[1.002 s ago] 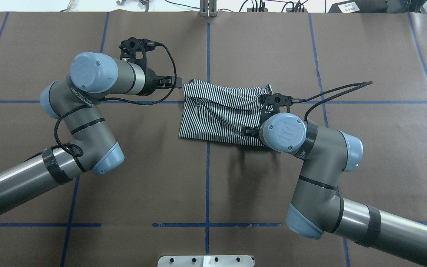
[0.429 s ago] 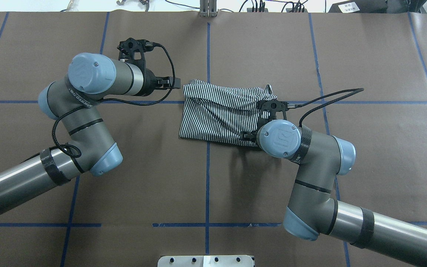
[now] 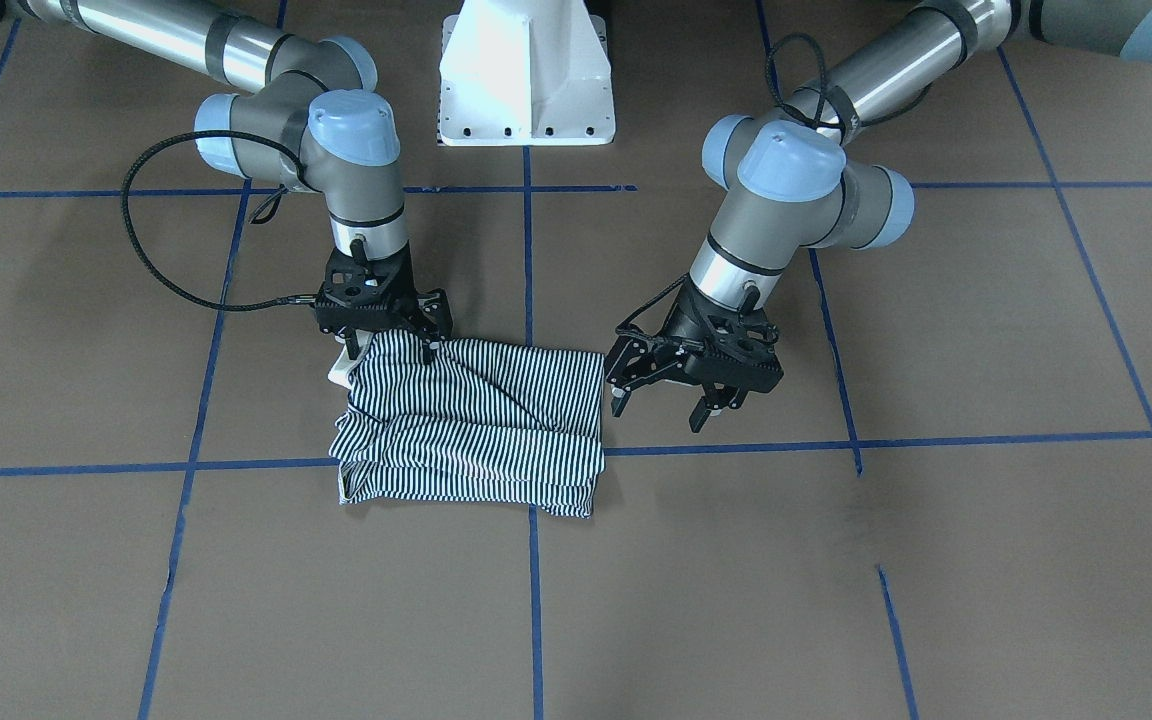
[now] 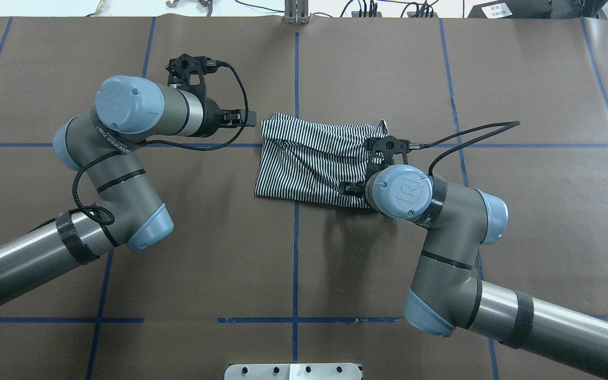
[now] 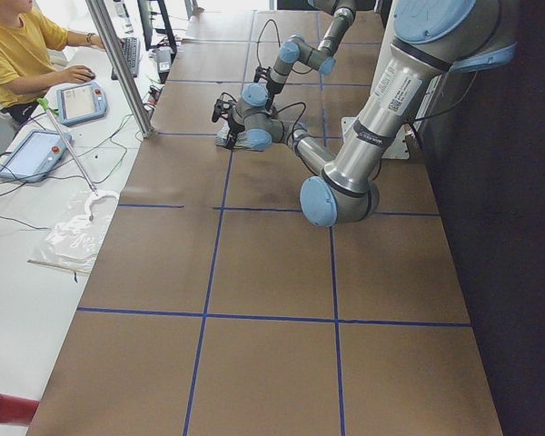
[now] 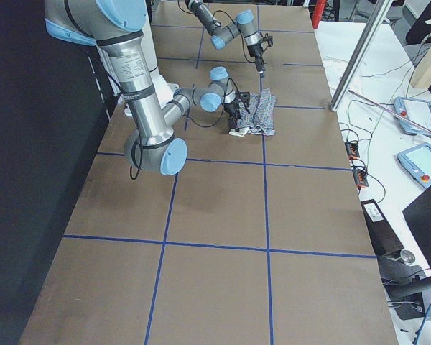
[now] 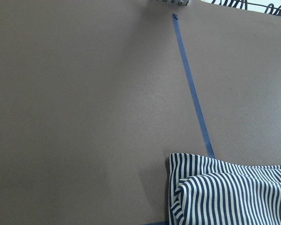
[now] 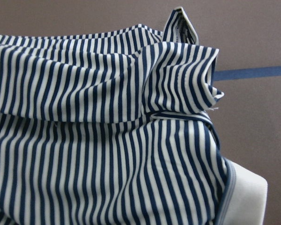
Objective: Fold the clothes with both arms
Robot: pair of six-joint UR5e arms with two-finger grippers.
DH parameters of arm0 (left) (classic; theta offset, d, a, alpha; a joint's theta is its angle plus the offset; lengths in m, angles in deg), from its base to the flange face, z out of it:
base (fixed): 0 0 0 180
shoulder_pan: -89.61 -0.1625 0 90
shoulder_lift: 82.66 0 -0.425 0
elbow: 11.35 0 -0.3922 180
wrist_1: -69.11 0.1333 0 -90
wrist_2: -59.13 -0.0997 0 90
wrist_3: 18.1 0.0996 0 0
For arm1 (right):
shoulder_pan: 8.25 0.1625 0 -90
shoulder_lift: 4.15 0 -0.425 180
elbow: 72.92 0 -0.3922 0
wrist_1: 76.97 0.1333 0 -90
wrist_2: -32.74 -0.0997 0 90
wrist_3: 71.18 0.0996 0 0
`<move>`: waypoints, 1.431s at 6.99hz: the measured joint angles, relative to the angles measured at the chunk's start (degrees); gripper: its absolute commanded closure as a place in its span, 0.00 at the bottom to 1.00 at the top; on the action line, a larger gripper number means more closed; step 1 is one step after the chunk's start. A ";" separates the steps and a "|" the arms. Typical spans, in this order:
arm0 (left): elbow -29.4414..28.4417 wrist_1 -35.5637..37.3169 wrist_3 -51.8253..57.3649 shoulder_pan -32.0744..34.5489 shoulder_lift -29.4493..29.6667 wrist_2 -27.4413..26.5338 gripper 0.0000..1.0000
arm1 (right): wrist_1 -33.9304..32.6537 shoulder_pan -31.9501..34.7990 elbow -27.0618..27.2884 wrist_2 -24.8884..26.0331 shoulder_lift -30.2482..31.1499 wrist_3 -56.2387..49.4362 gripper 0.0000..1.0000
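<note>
Right gripper has shifted slightly away from the robot. Its jaws are apart over the folded polo shirt's robot-side corner. Left gripper, jaws spread, hangs just beside the opposite short edge. The shirt's long axis runs between them, mid-table.

Striped shirt lies folded on the table — my right claw spread at its corner, my left claw spread just beside.

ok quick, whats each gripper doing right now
left gripper: open, empty, just beside the shirt.
right gripper: looks open, tips down at the shirt's corner, no clear grip on it.
</note>
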 measured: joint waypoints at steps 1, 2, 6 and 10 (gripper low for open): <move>0.02 -0.02 -0.02 0.00 -0.02 0.04 0.00 | -3.97 0.56 2.94 -0.94 -0.04 -0.35 0.00; 0.02 0.00 -0.01 0.00 -0.02 0.08 0.00 | -9.07 1.35 6.87 -1.91 -0.11 -1.80 0.00; 13.78 11.58 7.54 2.53 -6.47 3.04 0.00 | -15.57 16.18 11.92 -17.44 1.82 -19.87 0.00; 31.44 34.99 40.11 18.12 -17.65 10.40 0.00 | -15.53 41.83 10.68 -31.42 17.91 -62.79 0.00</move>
